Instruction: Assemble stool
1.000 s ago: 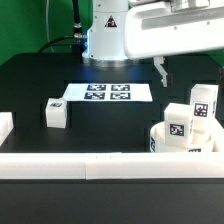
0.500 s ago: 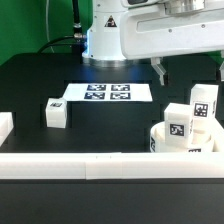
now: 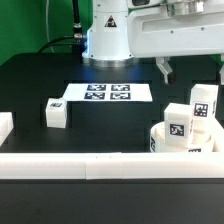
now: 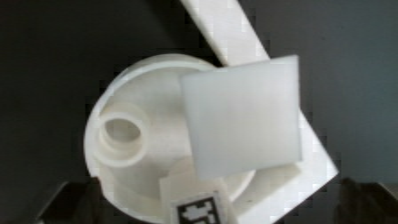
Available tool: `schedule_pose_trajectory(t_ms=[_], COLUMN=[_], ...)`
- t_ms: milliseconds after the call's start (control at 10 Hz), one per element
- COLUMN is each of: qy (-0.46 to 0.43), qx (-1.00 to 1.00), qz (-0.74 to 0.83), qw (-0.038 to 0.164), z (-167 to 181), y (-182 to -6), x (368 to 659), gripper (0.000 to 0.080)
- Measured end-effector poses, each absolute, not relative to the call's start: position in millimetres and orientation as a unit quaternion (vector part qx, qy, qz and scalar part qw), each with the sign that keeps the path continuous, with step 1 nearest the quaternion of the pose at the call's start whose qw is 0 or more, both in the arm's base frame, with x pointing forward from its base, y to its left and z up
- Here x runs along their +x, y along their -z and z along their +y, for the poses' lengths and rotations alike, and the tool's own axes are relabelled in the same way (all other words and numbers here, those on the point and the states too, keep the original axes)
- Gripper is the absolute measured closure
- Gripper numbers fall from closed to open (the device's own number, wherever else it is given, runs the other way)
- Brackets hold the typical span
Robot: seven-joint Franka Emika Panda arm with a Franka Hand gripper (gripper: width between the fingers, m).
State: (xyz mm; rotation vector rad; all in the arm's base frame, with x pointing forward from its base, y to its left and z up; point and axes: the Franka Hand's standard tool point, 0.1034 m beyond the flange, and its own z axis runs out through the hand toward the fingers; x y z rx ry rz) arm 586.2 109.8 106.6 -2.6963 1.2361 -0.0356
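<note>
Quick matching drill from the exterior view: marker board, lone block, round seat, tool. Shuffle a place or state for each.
Things:
1. marker board
2. lone block
3. round seat
4. tool

Place or state:
A. at the exterior view's right, just behind the front rail
B. open, raised above the table
C. at the exterior view's left, standing by itself
D. lying flat mid-table

Pairs: 1-D, 2-C, 3-A, 4-B
</note>
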Motion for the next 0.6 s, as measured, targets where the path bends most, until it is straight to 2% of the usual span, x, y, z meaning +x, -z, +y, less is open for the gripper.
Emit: schedule_pose_trajectory(t_ms=[400,600], qy=[0.008,0.009], qx=[-0.890,-0.913], qz=[0.448,0.400], qw=[0.085,0.079], z=[110.5,114.7], y=[-102.1,-98.3], x=[586.2,587.3], gripper=[0.0150,0.0150])
